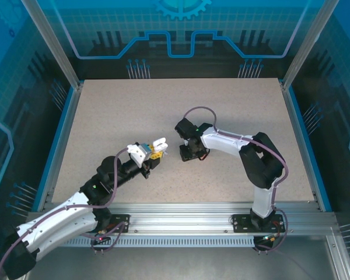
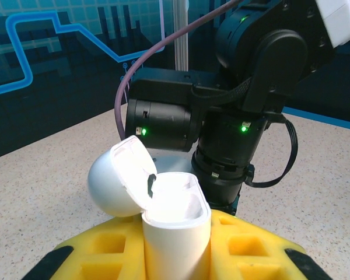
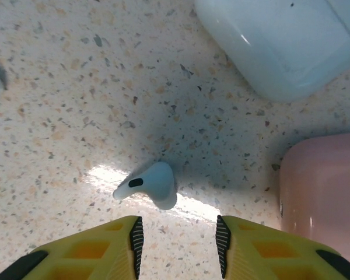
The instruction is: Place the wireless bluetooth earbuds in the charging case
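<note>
No legible text, label, brand or number on the open white case [image 2: 176,233], earbud [image 3: 154,181] or pink case [image 3: 321,198].

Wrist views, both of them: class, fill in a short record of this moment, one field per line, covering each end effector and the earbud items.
left end effector: shut on the open white charging case, lid hinged back
right end effector: open, hovering over the white earbud
white earbud: lying loose on the speckled table, not gripped
nearby: closed white case, pink case
task stage: earbud not yet picked up
</note>
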